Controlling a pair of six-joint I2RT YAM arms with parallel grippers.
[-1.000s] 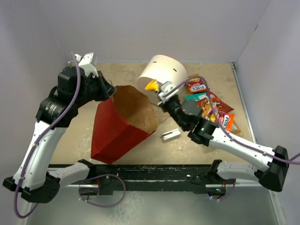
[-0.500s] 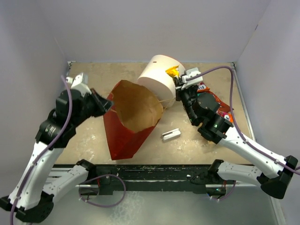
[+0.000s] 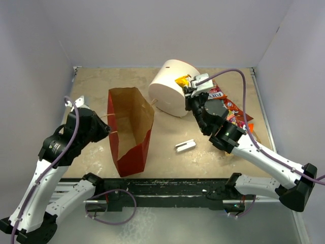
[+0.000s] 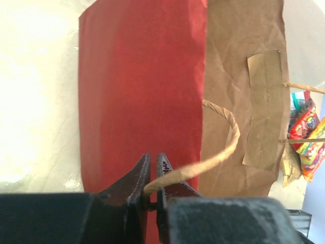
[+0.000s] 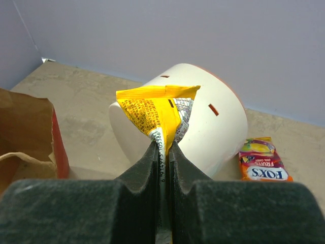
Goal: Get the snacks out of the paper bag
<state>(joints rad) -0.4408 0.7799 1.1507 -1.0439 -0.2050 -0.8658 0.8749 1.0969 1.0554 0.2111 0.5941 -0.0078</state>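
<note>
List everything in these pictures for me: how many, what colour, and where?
paper bag: one, red outside and brown inside, lying left of centre
twine handles: two, tan, running from the bag's mouth
yellow packet: one, yellow, in front of the cylinder
other snacks: several, orange, red and teal, piled on the right
white cylinder: one, white, tipped over at the back
grey bracket: one, grey, centre front
table: one, tan
left arm: white and black, jaws pinching one twine handle
right arm: white and black, jaws gripping the yellow packet

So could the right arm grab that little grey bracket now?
Probably not yet: the bracket lies uncovered beside the arm, but the right end effector is shut on a yellow packet.
</note>
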